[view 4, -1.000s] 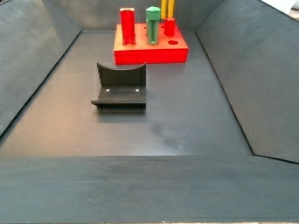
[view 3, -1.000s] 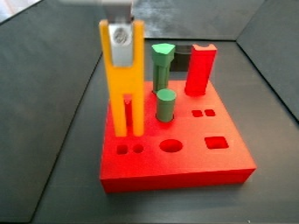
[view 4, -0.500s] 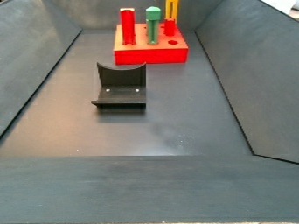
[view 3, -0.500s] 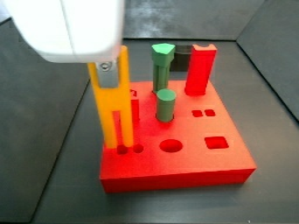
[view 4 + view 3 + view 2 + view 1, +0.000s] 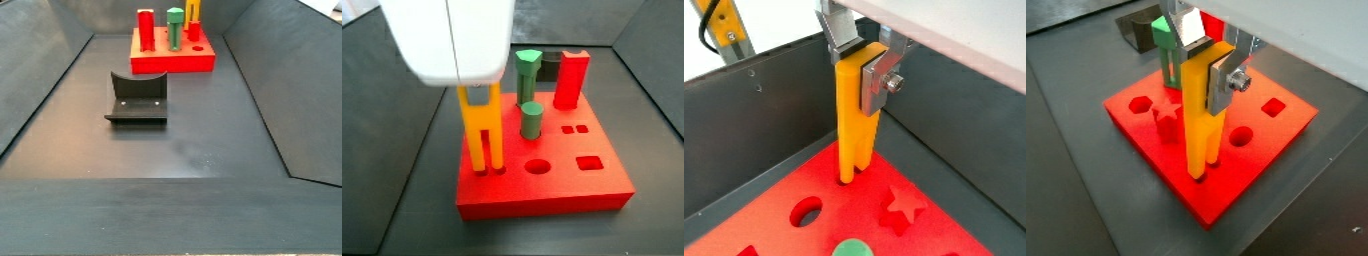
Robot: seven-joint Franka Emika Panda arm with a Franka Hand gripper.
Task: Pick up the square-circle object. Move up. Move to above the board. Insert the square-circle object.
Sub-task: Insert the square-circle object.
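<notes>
The square-circle object (image 5: 480, 135), a tall orange-yellow piece with two prongs, stands upright at the red board's (image 5: 556, 190) front-left corner. Its prong tips are at the mouths of the two small holes there. In both wrist views the gripper (image 5: 1204, 65) (image 5: 862, 62) is shut on the piece's upper end, with a silver finger (image 5: 1223, 82) on each side of it. The piece (image 5: 850, 130) is held just over the board (image 5: 844, 215) near the corner. In a side view the white gripper body (image 5: 449, 40) hides the piece's top. Far off, the piece (image 5: 195, 9) is upright over the board (image 5: 171, 62).
Two green pegs (image 5: 525, 72) (image 5: 532, 120) and a red peg (image 5: 572, 80) stand in the board close to the piece. A round hole (image 5: 539, 167) and a square hole (image 5: 589, 163) are open. The fixture (image 5: 138, 100) stands on the dark floor mid-bin. Sloped walls enclose the bin.
The gripper has come down with the square-circle object. Its prongs were just above the board's corner holes and now are at their mouths.
</notes>
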